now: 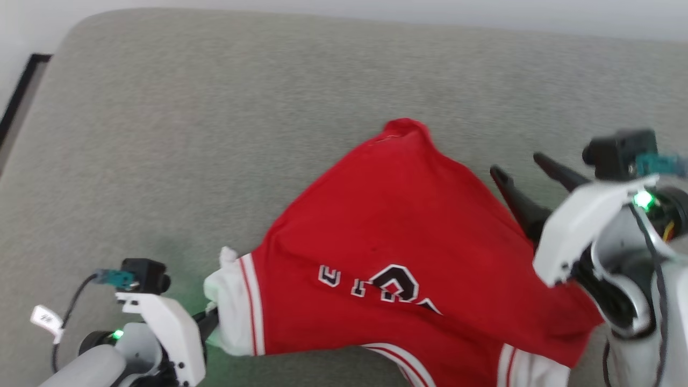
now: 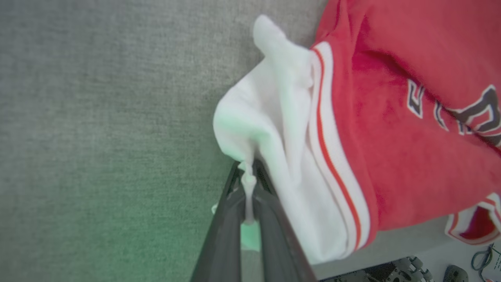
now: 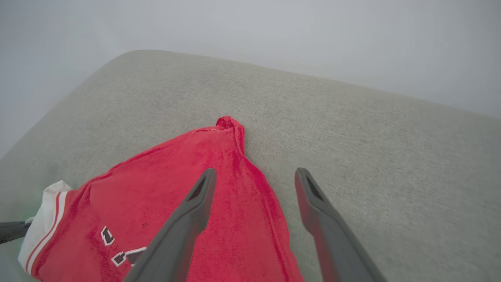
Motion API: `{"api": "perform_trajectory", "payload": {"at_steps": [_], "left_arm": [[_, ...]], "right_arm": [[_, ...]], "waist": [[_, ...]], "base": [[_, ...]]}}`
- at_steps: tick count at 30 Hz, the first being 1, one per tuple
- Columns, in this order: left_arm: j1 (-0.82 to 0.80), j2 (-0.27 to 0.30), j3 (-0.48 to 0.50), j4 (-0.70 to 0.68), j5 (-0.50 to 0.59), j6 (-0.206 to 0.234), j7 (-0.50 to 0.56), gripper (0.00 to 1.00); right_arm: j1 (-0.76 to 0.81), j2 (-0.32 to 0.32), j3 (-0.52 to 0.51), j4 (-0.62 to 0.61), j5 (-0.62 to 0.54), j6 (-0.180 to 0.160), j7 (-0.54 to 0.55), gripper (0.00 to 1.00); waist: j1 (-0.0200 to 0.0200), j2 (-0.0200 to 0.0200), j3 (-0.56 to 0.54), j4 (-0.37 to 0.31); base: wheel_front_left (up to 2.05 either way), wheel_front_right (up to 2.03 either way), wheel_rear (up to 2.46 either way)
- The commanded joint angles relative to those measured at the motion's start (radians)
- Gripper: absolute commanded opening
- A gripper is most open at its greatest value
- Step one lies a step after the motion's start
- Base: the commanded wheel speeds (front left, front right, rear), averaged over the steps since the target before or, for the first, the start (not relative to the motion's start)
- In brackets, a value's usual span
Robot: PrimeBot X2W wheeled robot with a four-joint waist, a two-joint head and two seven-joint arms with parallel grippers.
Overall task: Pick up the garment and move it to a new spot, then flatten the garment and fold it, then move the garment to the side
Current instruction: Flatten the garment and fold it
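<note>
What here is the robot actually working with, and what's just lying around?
In the job:
- red garment
- left tool, pinching its white sleeve
- right tool, open over the red cloth

Just there:
- grey cushion underneath
- black strip beside it
- blurred dark items past its edge

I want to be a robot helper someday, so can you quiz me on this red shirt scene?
1. True or false: the right arm's fingers stand open, holding nothing.
2. Which part of the red jersey do the left arm's fingers pinch? A: white sleeve. B: red hem. C: neckline.
3. What colour is the upholstery under the jersey?
Key: 1 true; 2 A; 3 grey.
</note>
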Motion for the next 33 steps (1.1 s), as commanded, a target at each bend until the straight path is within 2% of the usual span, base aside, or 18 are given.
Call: {"api": "perform_trajectory", "payload": {"at_steps": [1,9,16,17,22,31,32,33], "left_arm": [[-0.015,-0.010,-0.007,0.008,0.018,-0.007,0.007,0.00],[-0.081,-0.090,-0.049,0.062,0.051,-0.046,0.036,0.00],[-0.136,-0.164,-0.074,0.125,0.076,-0.090,0.046,0.00],[-0.147,-0.179,-0.077,0.145,0.079,-0.103,0.042,0.00],[-0.160,-0.209,-0.079,0.192,0.074,-0.133,0.033,0.00],[-0.176,-0.242,-0.085,0.261,0.074,-0.166,0.021,0.00],[-0.178,-0.245,-0.085,0.267,0.075,-0.170,0.021,0.00],[-0.181,-0.247,-0.086,0.274,0.075,-0.173,0.022,0.00]], "right_arm": [[-0.037,-0.003,0.005,0.042,0.012,0.000,-0.017,1.00],[-0.253,-0.078,0.090,0.340,0.056,-0.001,-0.065,1.00],[-0.406,-0.145,0.170,0.588,0.069,0.000,-0.038,1.00],[-0.440,-0.159,0.188,0.664,0.081,0.000,-0.015,1.00],[-0.500,-0.178,0.259,0.822,0.125,0.000,0.110,1.00],[-0.476,-0.182,0.410,1.023,0.162,0.000,0.306,1.00],[-0.481,-0.189,0.422,1.034,0.160,0.000,0.315,0.00],[-0.491,-0.193,0.435,1.033,0.157,0.000,0.315,0.00]], "waist": [[0.0000,0.0000,0.004,0.037],[0.0000,0.0000,0.026,0.171],[0.0000,0.0000,0.059,0.270],[0.0000,0.0000,0.069,0.289],[0.0000,0.0000,0.084,0.320],[0.0000,0.0000,0.097,0.333],[0.0000,0.0000,0.098,0.331],[0.0000,0.0000,0.097,0.328]], "base": [[0.00,0.00,0.00],[0.00,0.00,0.00],[0.00,0.00,0.00],[0.00,0.00,0.00],[0.00,0.00,0.00],[0.00,0.00,0.00],[0.00,0.00,0.00],[0.00,0.00,0.00]]}}
